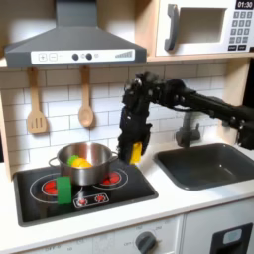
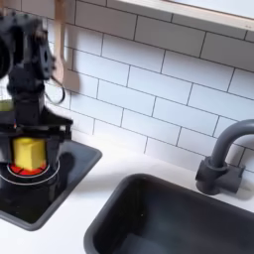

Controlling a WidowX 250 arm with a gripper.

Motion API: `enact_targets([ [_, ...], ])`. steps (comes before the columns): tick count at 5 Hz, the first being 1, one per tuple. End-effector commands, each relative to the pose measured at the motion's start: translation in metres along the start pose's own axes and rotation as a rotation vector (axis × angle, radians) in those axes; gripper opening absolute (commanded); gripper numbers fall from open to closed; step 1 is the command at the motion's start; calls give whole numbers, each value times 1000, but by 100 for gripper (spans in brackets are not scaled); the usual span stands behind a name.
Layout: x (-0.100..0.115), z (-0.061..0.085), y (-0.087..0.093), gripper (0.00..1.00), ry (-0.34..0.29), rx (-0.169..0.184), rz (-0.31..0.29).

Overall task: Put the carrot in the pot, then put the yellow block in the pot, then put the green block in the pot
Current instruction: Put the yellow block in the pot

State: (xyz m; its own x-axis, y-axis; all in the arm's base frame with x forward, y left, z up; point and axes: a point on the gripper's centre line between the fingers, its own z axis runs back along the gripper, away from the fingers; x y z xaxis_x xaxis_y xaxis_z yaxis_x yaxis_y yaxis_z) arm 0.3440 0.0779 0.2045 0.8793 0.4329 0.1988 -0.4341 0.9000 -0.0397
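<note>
a: where's the yellow block (image 1: 135, 152)?

b: it sits between the fingers of the gripper (image 1: 134, 153), held clear above the stove (image 1: 40, 203), just off the pot's (image 1: 87, 171) right side in the first exterior view. in the second exterior view the yellow block (image 2: 29, 153) shows between the two dark fingers (image 2: 9, 149), with a red burner ring (image 2: 30, 171) under it.

a: so the jaws are clenched?

b: they grip the block on both sides, yes. the block stands upright in them.

a: and the pot?

b: on the back left burner in the first exterior view, with the carrot (image 1: 79, 160) inside, orange with a bit of green at the rim.

a: the green block (image 1: 64, 190)?

b: upright on the stove, just in front of the pot, well apart from the gripper.

a: anything else?

b: a sink (image 1: 233, 179) and faucet (image 1: 189, 129) to the first exterior view's right, and two wooden utensils (image 1: 37, 104) hang on the tile wall.
</note>
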Motion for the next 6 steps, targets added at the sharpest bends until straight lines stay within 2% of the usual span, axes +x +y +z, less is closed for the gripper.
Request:
enact_targets([
  [1, 34, -3, 18, 0, 26, 1, 72],
  [2, 38, -14, 22, 0, 49, -4, 82],
  [3, 44, -24, 26, 0, 70, 12, 77],
  [6, 69, -14, 22, 0, 10, 1, 76],
])
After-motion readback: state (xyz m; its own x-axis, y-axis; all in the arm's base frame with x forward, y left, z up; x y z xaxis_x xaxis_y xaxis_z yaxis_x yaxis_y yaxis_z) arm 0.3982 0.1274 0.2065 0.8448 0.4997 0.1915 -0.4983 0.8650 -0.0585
